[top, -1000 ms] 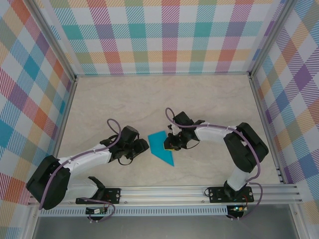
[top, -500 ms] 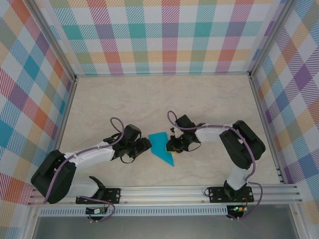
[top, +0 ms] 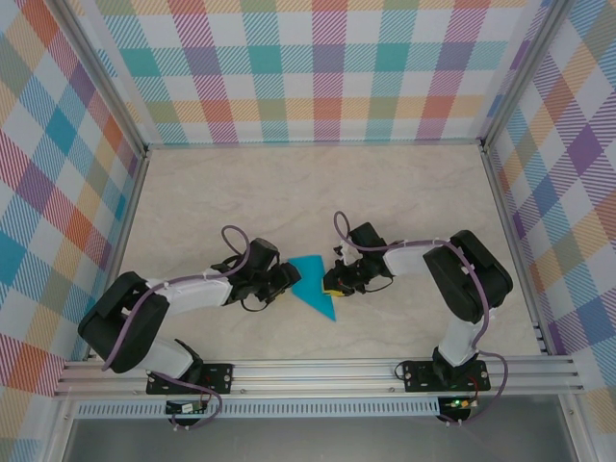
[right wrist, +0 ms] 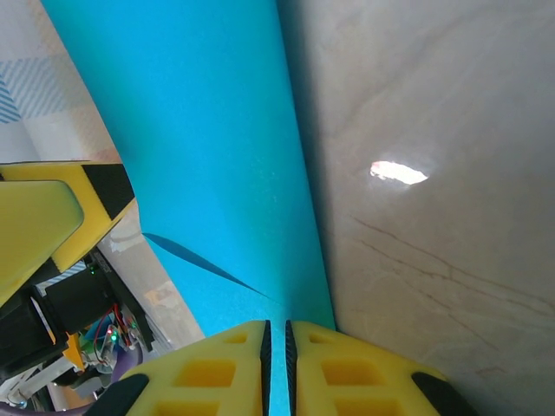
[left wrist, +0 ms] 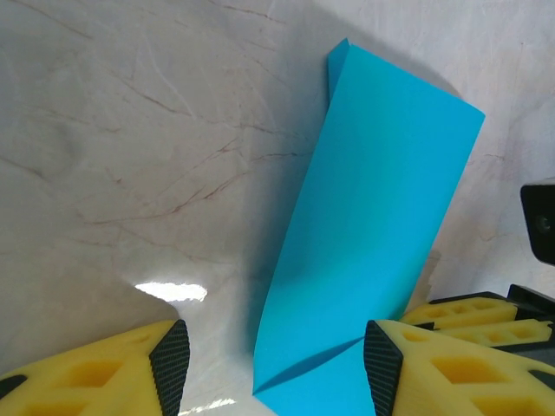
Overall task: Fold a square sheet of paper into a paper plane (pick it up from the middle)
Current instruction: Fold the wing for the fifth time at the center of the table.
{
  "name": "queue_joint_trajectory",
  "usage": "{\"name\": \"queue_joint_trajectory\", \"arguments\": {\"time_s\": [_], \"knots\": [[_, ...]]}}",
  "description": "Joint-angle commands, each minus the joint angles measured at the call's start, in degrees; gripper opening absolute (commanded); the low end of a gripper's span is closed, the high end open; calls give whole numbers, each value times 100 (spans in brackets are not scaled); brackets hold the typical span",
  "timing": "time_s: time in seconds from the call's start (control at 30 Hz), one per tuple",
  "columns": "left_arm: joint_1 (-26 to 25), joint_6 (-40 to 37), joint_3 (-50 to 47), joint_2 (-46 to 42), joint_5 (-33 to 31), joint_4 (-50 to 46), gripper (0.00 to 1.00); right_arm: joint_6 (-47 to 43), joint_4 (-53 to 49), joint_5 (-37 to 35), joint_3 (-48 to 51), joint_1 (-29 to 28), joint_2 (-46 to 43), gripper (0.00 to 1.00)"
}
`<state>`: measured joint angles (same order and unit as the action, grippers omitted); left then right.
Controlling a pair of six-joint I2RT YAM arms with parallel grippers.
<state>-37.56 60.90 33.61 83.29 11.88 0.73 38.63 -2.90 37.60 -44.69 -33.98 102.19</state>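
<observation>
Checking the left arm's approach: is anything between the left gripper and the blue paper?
Nothing visible. The near end of the folded sheet of paper lies between the fingers of the open left gripper. The right gripper is shut on its far edge, off to the side.

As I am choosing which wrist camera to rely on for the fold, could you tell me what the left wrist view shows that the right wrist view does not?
Left wrist view: the left gripper open, straddling the near corner of the blue paper, plus the sheet's far corners. Right wrist view: the right gripper pinching the paper's edge, with a checked wall behind. Both: the paper with a diagonal crease, the marble table, and the other arm's yellow fingers.
</observation>
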Motion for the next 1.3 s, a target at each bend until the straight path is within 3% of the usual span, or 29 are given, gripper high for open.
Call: {"name": "queue_joint_trajectory", "arguments": {"time_s": [0.0,0.77,1.0,1.27], "knots": [[73,149,32,95,150,388,57,30,-33,-569,188,-8,446,16],[134,499,-226,408,435,1601,52,108,167,-560,277,3,624,16],[248,616,-302,272,542,1698,45,223,294,-479,248,14,568,17],[293,616,-311,197,584,1649,28,391,360,-347,64,12,349,20]]}}
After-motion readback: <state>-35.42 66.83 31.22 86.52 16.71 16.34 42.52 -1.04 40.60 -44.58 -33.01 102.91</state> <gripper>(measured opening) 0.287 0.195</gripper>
